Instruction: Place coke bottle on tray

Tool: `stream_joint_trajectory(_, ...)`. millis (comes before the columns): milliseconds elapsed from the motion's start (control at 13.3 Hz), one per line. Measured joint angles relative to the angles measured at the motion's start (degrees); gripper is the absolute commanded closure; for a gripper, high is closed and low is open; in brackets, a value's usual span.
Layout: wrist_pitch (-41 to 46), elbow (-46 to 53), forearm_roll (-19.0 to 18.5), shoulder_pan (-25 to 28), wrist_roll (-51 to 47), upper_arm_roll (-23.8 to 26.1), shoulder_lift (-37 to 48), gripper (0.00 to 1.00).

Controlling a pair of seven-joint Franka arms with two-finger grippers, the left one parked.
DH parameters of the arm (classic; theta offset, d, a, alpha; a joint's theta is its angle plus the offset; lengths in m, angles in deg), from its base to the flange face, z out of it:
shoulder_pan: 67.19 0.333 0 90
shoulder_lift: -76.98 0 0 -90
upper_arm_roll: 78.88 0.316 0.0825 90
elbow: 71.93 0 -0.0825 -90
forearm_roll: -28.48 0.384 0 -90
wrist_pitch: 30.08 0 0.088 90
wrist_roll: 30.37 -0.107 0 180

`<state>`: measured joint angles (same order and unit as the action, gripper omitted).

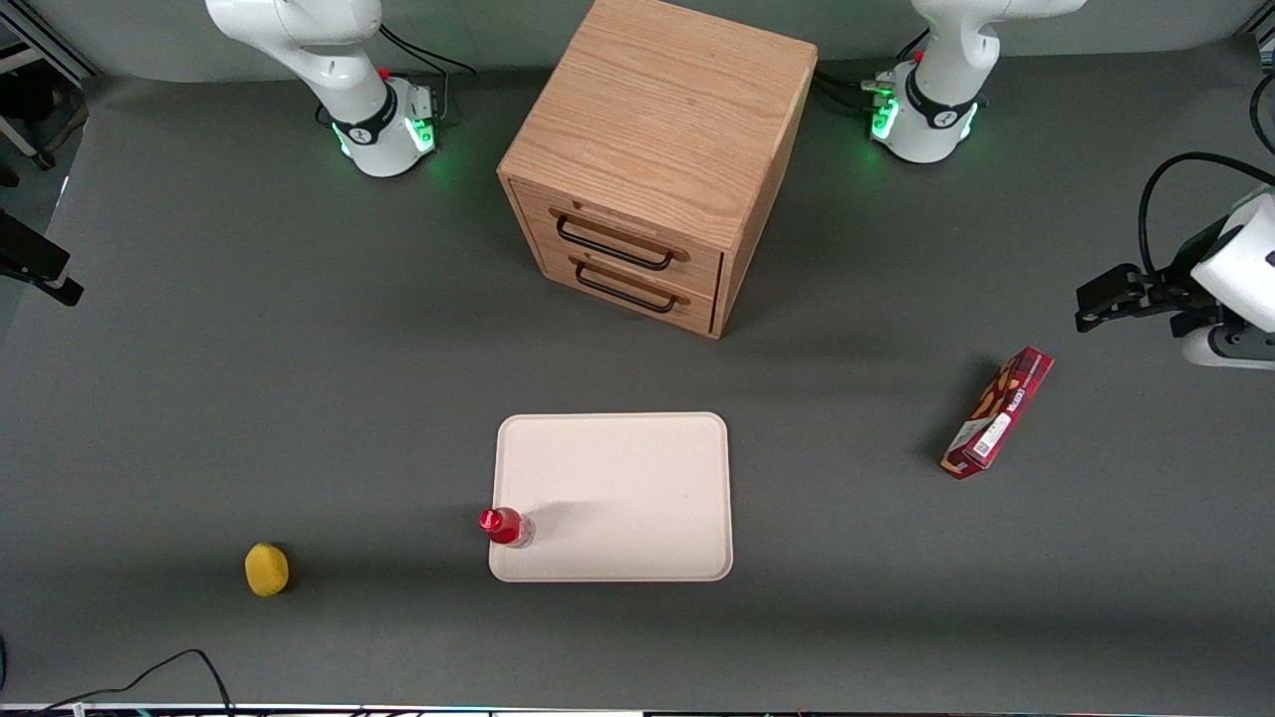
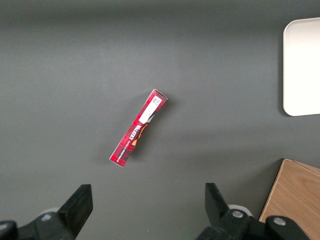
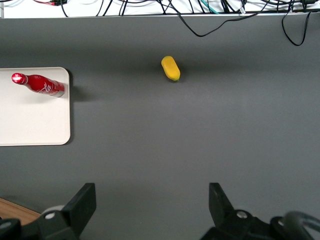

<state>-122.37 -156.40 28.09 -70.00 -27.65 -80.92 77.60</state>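
The coke bottle (image 1: 506,526), small and red with a red cap, stands upright on the cream-white tray (image 1: 637,488), at the tray's corner nearest the front camera toward the working arm's end. In the right wrist view the bottle (image 3: 40,85) stands on the tray (image 3: 30,120) near its rim. My right gripper (image 3: 152,192) is open and empty, high above bare table and well away from the bottle and tray. In the front view it shows only partly, at the picture's edge (image 1: 45,269).
A wooden drawer cabinet (image 1: 657,149) stands farther from the front camera than the tray. A red snack box (image 1: 999,411) lies toward the parked arm's end. A small yellow object (image 1: 266,569) lies toward the working arm's end. Cables (image 3: 210,20) run along the table's front edge.
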Motion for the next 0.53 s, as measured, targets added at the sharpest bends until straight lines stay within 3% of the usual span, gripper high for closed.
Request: stream_joint_trajectory(525, 0.00, -0.15, 0.00, 0.03, -1.80, 0.26, 0.00, 0.00)
